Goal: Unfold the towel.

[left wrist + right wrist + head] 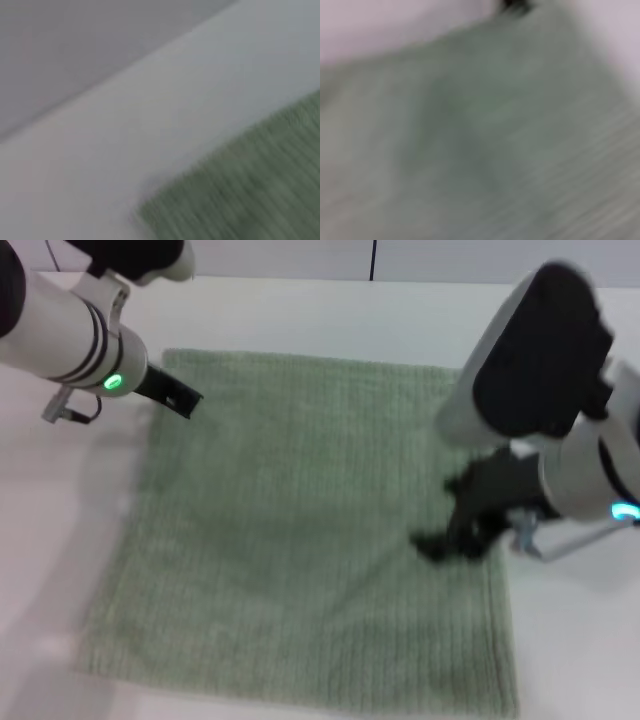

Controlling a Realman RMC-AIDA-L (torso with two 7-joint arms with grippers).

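Note:
The pale sage-green towel [300, 530] lies spread flat on the white table, roughly square with a ribbed weave. My left gripper [178, 397] hovers just over the towel's far left corner. My right gripper [450, 540] hangs low over the towel close to its right edge. In the left wrist view a corner of the towel [250, 185] shows against bare table. The right wrist view is filled by the towel [480, 130].
White table [300, 315] surrounds the towel on all sides, with a wall line at the far edge. Nothing else stands on it.

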